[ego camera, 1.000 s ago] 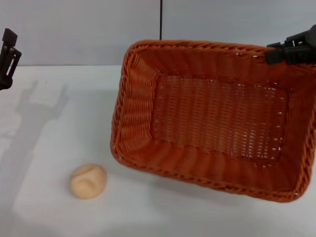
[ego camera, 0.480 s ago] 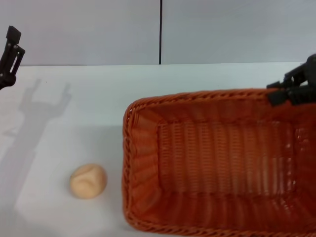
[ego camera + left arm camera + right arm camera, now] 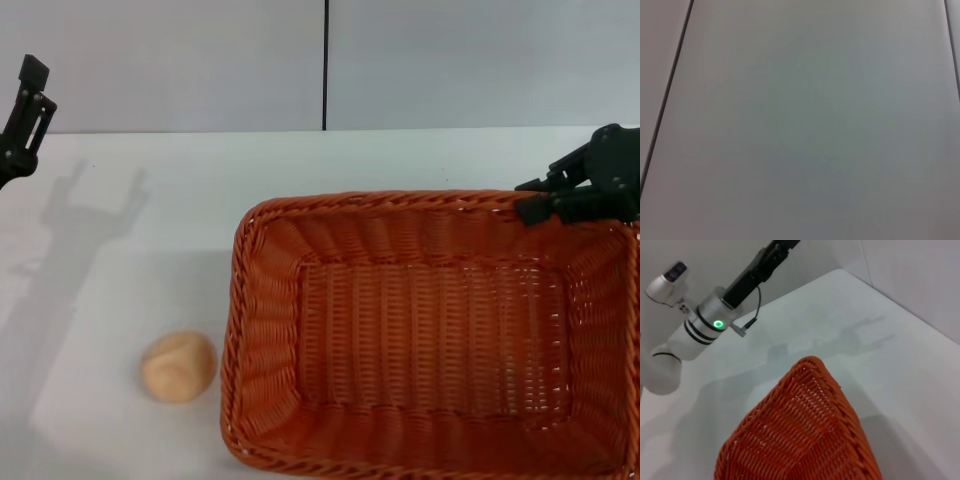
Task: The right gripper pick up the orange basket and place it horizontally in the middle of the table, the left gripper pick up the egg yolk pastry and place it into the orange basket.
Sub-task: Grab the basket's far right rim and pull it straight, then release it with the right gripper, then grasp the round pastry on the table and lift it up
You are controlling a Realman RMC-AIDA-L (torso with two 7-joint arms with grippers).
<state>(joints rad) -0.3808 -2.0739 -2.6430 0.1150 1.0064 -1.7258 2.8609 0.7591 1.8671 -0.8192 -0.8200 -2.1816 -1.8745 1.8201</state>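
Observation:
The orange basket point(image 3: 430, 330) is held just above the white table point(image 3: 150, 230), long side across, filling the right half of the head view. My right gripper point(image 3: 532, 205) is at its far right rim, shut on the braided edge. The right wrist view shows the basket's corner point(image 3: 805, 440) from close above. The egg yolk pastry point(image 3: 178, 367) lies on the table just left of the basket, a small gap apart. My left gripper point(image 3: 30, 92) hangs high at the far left edge, open and holding nothing, well away from the pastry.
A grey wall with a dark vertical seam point(image 3: 325, 65) stands behind the table. The left wrist view shows only this plain wall. In the right wrist view the left arm point(image 3: 715, 322) reaches over the table's far side.
The basket came down from a raised, tilted pose to hang low over the table and shifted slightly left, the right gripper moving with it. The pastry stayed put; the left gripper barely moved.

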